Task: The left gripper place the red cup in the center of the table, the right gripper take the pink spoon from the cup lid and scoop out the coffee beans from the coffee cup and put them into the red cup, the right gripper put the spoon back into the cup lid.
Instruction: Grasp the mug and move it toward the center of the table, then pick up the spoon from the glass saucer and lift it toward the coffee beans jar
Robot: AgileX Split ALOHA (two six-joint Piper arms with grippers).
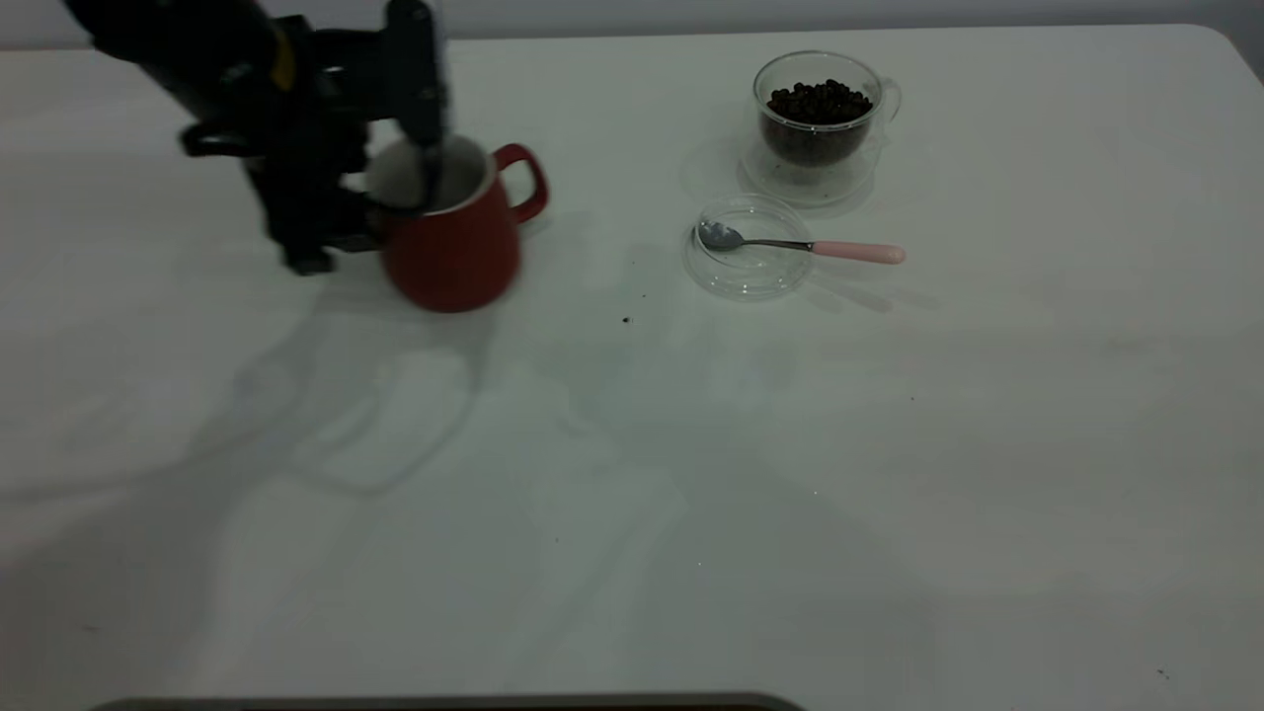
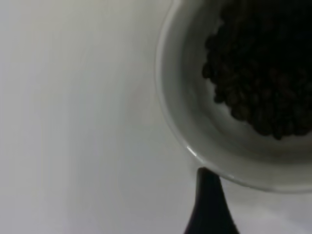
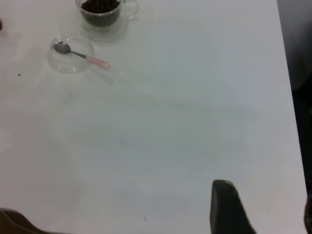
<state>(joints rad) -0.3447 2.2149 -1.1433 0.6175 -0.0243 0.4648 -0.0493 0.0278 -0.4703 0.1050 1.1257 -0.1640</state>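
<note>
The red cup (image 1: 456, 237) is at the back left of the table (image 1: 691, 444), its image smeared. My left gripper (image 1: 400, 207) is open at its rim, one finger inside and the other outside. In the left wrist view a black finger (image 2: 207, 204) lies against the outside of the white rim (image 2: 195, 151); a dark mass fills part of the inside and I cannot tell what it is. The pink spoon (image 1: 800, 247) lies with its bowl in the cup lid (image 1: 748, 281). Behind them stands the coffee cup (image 1: 785, 74) holding the coffee beans (image 1: 820, 102). My right gripper (image 3: 267, 217) hangs open, far from the spoon (image 3: 83, 54).
A clear glass disc (image 1: 780, 183) sits under the coffee cup. A few dark specks (image 1: 626, 319) dot the tabletop between the red cup and the lid. In the right wrist view the table's edge (image 3: 288, 97) runs close beside my right gripper.
</note>
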